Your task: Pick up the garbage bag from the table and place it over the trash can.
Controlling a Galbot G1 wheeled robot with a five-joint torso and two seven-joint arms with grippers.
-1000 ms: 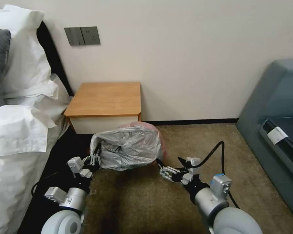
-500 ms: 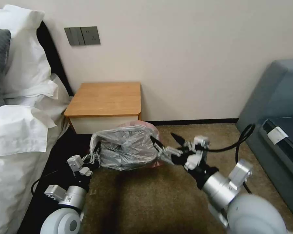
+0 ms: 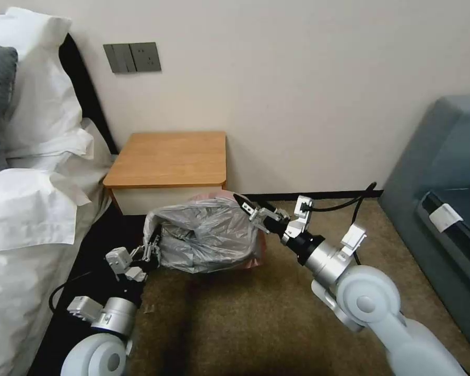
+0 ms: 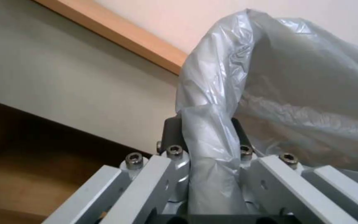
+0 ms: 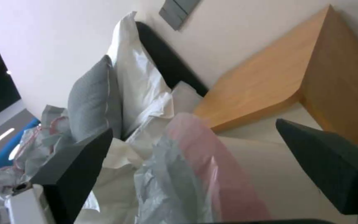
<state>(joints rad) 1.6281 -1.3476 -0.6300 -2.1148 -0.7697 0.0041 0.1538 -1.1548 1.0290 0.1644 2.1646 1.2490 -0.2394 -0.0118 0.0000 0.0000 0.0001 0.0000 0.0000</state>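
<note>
The left tool (image 3: 150, 254) is clamped on the garbage bag (image 3: 206, 237), draped below the counter (image 3: 167, 159). The right tool (image 3: 251, 210), fingers apart, should be closed on the pink edge, keeping tension even.

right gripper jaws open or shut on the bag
Open: the right gripper has its jaws spread wide on either side of the garbage bag, its pink edge between them, unclamped.

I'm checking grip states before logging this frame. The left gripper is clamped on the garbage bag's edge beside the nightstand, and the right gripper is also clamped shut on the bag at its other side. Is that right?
Not quite. The right gripper is open: the right wrist view shows its fingers spread wide, with the garbage bag and its pink edge between them, ungripped. The left gripper is indeed clamped on the bag's edge beside the nightstand, as the left wrist view shows.
</note>
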